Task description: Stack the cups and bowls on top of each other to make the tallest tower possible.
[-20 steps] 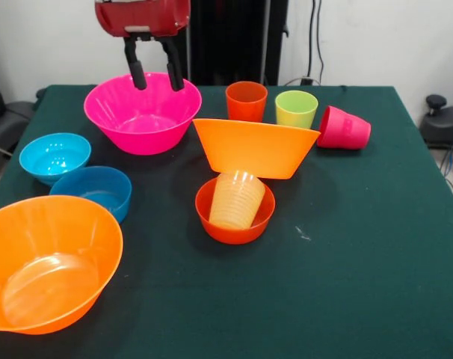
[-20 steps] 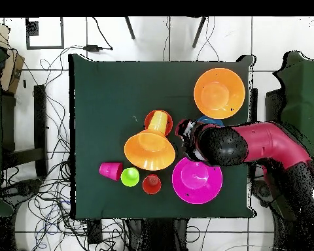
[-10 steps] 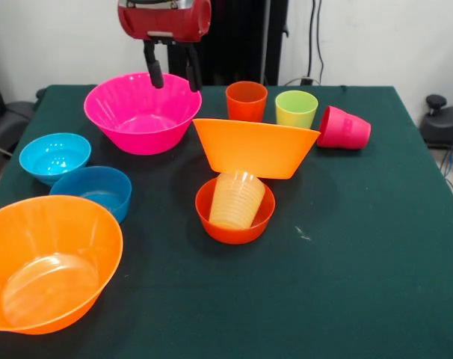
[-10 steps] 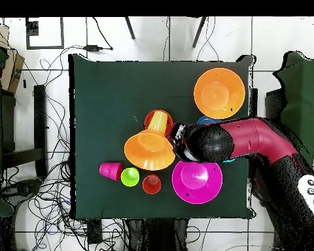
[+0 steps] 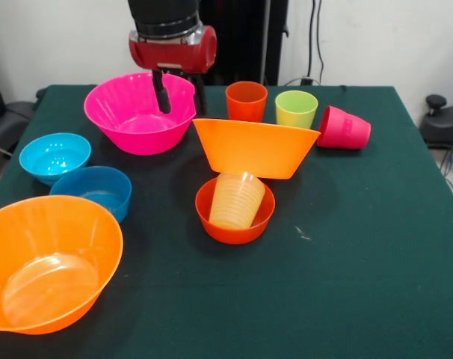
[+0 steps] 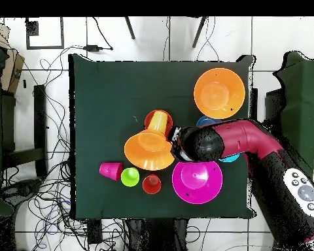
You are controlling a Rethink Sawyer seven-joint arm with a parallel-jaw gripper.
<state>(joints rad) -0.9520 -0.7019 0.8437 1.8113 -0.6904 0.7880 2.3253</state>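
My gripper (image 5: 181, 94) is open and empty. It hangs in the air in front of the large magenta bowl (image 5: 137, 116), with both fingers outside the bowl. A large orange bowl (image 5: 255, 148) leans tilted on the ribbed yellow cup (image 5: 235, 198), which stands in the small red-orange bowl (image 5: 234, 218). The orange cup (image 5: 246, 101) and the lime cup (image 5: 296, 109) stand upright behind it. The red-pink cup (image 5: 344, 129) lies on its side. In the overhead view the arm (image 6: 205, 142) hides the gripper.
A light blue bowl (image 5: 54, 157) and a darker blue bowl (image 5: 92, 191) sit at the left. A second large orange bowl (image 5: 47, 262) stands at the front left corner. The green table (image 5: 361, 262) has its bare stretch on the right.
The gripper has moved to the picture's right in the front view and come down, still in front of the magenta bowl. The cups and bowls have not moved.
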